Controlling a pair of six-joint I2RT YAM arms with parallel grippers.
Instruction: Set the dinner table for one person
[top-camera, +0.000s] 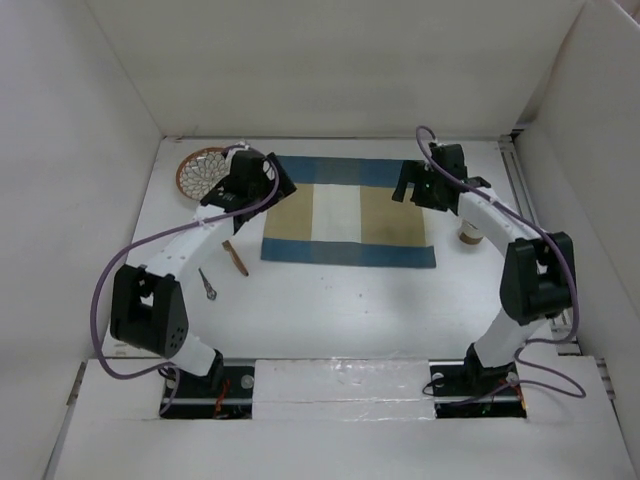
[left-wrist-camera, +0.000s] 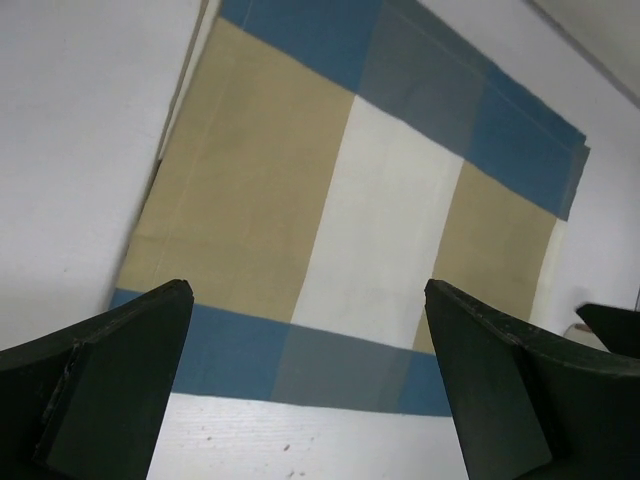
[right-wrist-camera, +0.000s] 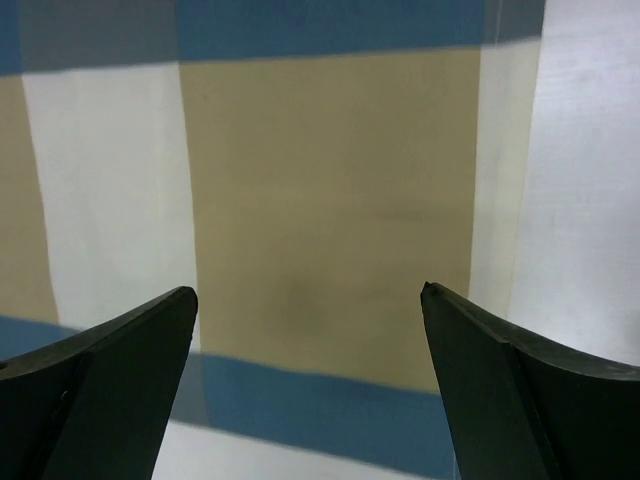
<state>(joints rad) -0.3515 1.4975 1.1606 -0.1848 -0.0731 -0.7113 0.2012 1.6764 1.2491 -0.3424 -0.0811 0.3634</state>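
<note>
Your left tool (left-wrist-camera: 308, 290) and right tool (right-wrist-camera: 308, 292) hang wide open, empty, over opposite ends of the checked placemat (top-camera: 348, 211), laid flat upper-middle on the white surface (top-camera: 330, 310) as the setting's base. The dish (top-camera: 203, 172) at upper left and what may be cutlery (top-camera: 207, 285) lie off it.

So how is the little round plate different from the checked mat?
The plate is round; the mat is a rectangle. The plate is far smaller than the mat. The plate has a brown rim and a white petal-like pattern, while the mat has blue, tan and white blocks. Both rest on the white table.
</note>
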